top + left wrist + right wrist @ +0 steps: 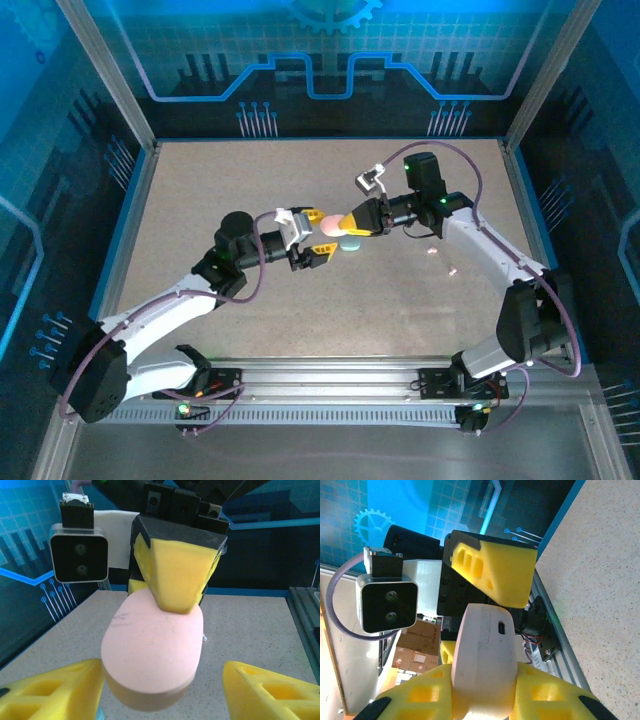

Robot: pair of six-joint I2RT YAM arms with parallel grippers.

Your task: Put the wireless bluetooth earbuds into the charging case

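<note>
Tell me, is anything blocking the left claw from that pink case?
Nothing visible. The left gripper is open, its fingers flanking the pink case with a bare gap on one side; the right gripper holds it.

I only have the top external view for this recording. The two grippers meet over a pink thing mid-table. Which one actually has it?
Observer: The right gripper has it. In its wrist view the pink case sits pinched between its two yellow fingers.
Operator: Is the left gripper closed on it too?
Observer: No. The left wrist view shows the left gripper open, one finger on each side of the case, with table showing between the case and one of the fingers.
Operator: Any detail on the case itself?
Observer: The right wrist view shows a small slot on its narrow edge.
</note>
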